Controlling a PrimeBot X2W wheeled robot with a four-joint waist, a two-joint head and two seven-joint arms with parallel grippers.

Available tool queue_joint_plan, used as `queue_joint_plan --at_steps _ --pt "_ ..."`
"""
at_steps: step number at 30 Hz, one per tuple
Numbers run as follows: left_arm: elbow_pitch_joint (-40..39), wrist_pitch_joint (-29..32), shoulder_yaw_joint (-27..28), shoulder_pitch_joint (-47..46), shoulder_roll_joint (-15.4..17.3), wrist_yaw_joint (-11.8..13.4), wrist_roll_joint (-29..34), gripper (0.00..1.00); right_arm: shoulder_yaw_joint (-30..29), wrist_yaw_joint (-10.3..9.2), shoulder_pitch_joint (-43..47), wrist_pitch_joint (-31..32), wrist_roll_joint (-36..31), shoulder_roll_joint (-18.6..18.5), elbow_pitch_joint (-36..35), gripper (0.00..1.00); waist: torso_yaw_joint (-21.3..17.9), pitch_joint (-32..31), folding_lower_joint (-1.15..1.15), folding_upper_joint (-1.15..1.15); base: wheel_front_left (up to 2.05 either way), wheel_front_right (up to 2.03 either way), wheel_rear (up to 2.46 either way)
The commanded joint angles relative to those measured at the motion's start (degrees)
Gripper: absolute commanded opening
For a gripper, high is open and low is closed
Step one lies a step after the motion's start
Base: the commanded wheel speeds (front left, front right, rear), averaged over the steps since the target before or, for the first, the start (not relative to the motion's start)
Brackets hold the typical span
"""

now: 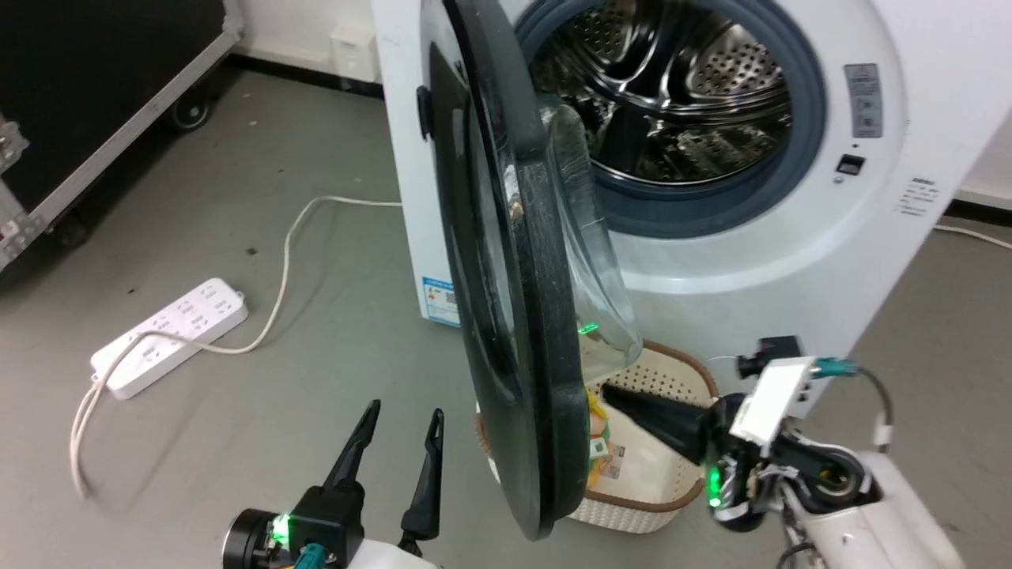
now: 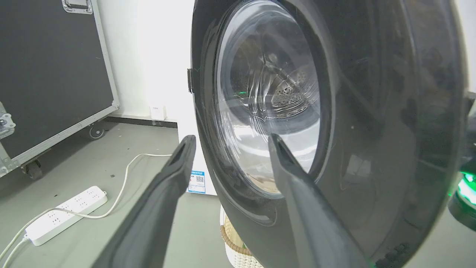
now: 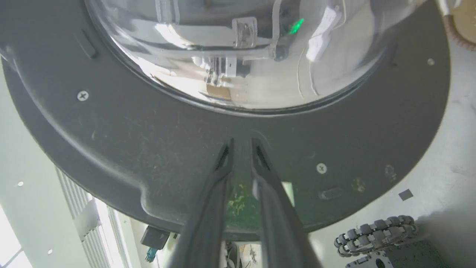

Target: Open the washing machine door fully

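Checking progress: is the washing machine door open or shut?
Open: the door stands edge-on to the head camera, swung off the machine, its drum exposed.

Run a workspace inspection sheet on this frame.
Surface: grey floor.
Job's things: washing machine door swung open; washing machine drum exposed.
Clutter: cream basket under the door; power strip on floor.
Grippers: left gripper open, off the door's outer side; right gripper near shut, tips at door's inner face.
Cables: white cord from strip toward machine.
Surroundings: black wheeled case, white wall.
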Motion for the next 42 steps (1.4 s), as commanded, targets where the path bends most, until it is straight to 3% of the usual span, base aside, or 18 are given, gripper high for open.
queue_joint_plan --at_steps 1,4,7,14,19,22,29,34,42 --pt "0.22 -0.30 0.29 0.81 0.10 0.20 -0.12 1.00 -0.47 0.07 0.41 -0.91 -0.69 -0.95 -0.39 1.00 -0.75 -0.57 0.00 0.00 0.00 0.00 0.00" --pt "0.24 -0.30 0.95 1.00 0.10 0.14 -0.82 1.00 -0.43 0.07 1.59 -4.21 -4.49 -3.87 -4.78 1.00 -2.18 -1.52 0.00 0.00 0.00 0.00 0.00" --pt "0.09 -0.30 1.84 0.99 0.10 0.20 -1.29 1.00 -1.86 0.07 3.90 -11.75 -9.66 -6.87 -11.75 1.00 -3.70 -2.11 0.00 0.00 0.00 0.00 0.00" --pt "0.27 -0.30 3.58 1.10 0.10 -0.77 -1.31 1.00 0.72 0.07 12.89 -37.68 -32.36 -17.07 -30.86 1.00 -6.47 -3.45 0.00 0.00 0.00 0.00 0.00" --pt "-0.20 -0.30 5.07 2.11 0.10 -1.20 -2.16 1.00 0.99 0.07 20.48 -54.27 -49.25 -21.08 -33.76 1.00 -8.24 -4.31 0.00 0.00 0.00 0.00 0.00" --pt "-0.56 -0.30 5.85 2.95 0.10 -1.59 -2.58 1.00 -2.18 0.07 24.83 -58.73 -58.73 -18.24 -33.08 1.00 -9.01 -4.64 0.00 0.00 0.00 0.00 0.00" --pt "-0.14 -0.30 6.42 4.65 0.10 -3.43 -3.09 1.00 -9.42 0.07 33.31 -60.57 -74.57 -6.37 -33.47 1.00 -10.06 -4.85 0.00 0.00 0.00 0.00 0.00" --pt "0.14 -0.30 7.11 5.00 0.10 -4.20 -2.95 1.00 -11.43 0.07 36.13 -60.68 -79.06 -1.51 -34.55 1.00 -10.29 -4.75 0.00 0.00 0.00 0.00 0.00" --pt "2.82 -0.30 7.39 5.04 0.10 -3.96 -2.78 1.00 -11.23 0.07 37.70 -60.70 -81.57 0.40 -35.73 1.00 -9.83 -4.68 0.00 0.00 0.00 0.00 0.00"
